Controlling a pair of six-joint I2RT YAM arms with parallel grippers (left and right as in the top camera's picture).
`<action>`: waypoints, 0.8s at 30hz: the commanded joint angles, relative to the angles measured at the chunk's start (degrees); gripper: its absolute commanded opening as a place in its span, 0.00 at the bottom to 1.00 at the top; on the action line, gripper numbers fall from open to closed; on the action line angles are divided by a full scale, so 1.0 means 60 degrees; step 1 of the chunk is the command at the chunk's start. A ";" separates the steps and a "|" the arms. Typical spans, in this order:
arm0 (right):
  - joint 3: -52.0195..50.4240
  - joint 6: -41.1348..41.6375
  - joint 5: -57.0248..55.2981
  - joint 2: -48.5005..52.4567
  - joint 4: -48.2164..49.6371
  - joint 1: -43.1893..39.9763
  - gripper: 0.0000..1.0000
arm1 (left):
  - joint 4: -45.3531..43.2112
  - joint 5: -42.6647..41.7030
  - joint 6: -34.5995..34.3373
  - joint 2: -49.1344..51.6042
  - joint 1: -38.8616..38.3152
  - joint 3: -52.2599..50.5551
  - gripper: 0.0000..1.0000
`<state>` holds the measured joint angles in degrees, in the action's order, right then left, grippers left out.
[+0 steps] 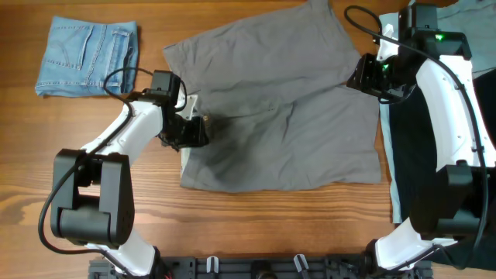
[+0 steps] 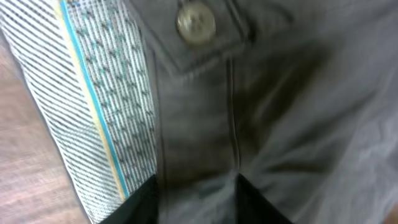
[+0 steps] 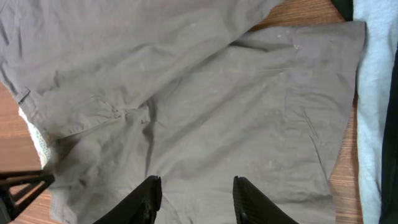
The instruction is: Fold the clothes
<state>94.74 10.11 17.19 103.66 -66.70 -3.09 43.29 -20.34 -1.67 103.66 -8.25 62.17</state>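
The large grey-khaki shorts (image 1: pixel 287 124) lie spread flat in the middle of the wooden table, waistband to the left. My left gripper (image 1: pixel 190 130) is down on the waistband by the fly. In the left wrist view its fingers (image 2: pixel 198 199) stand apart with grey cloth (image 2: pixel 298 112) between them, below the button (image 2: pixel 196 23) and beside the pale striped inner waistband (image 2: pixel 106 112). My right gripper (image 1: pixel 370 76) hovers at the shorts' far right corner. Its fingers (image 3: pixel 196 193) are open and empty above the cloth (image 3: pixel 217 106).
Folded blue jeans (image 1: pixel 87 46) lie at the back left. A pale blue garment (image 1: pixel 391 155) and a black one (image 1: pixel 422 155) lie along the right edge, under the right arm; the pale blue one also shows in the right wrist view (image 3: pixel 373 124). Bare wood (image 1: pixel 256 225) runs along the front.
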 commanded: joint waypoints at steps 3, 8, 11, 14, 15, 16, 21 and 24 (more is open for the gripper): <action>0.0004 -0.0149 0.0153 -0.0007 0.0102 0.0015 0.42 | -0.0069 -0.0393 0.0426 0.0047 -0.0011 -0.0069 0.04; 0.0004 -0.0124 0.0149 -0.0007 0.0102 0.0011 0.41 | 0.0120 -0.0397 0.0127 -0.0157 0.0022 0.0233 0.04; 0.0004 -0.0117 0.0149 -0.0007 0.0098 0.0015 0.41 | 0.0222 -0.0390 -0.0495 -0.0652 0.0066 0.0623 0.04; 0.0004 -0.0117 0.0153 -0.0007 0.0098 0.0015 0.41 | 0.0313 -0.0310 -0.0969 -0.1384 0.0062 0.0936 0.04; 0.0004 -0.0120 0.0149 -0.0007 0.0095 0.0015 0.41 | 0.0397 -0.0047 -0.1195 -0.1636 0.0062 0.0987 0.04; 0.0004 -0.0120 0.0149 -0.0007 0.0091 0.0015 0.41 | 0.0459 0.0270 -0.1373 -0.1836 0.0062 0.1009 0.04; 0.0004 -0.0127 0.0146 -0.0007 0.0073 0.0015 0.43 | 0.1526 0.3242 -0.2626 -0.2761 0.0062 0.1009 0.04; 0.0004 -0.0124 0.0146 -0.0007 0.0120 0.0015 0.43 | 0.2014 0.3406 -0.2626 -0.2663 0.0062 0.0925 0.04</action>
<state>94.74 10.13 17.19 103.66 -66.41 -3.09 53.34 -8.10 -13.37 87.24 -8.19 67.79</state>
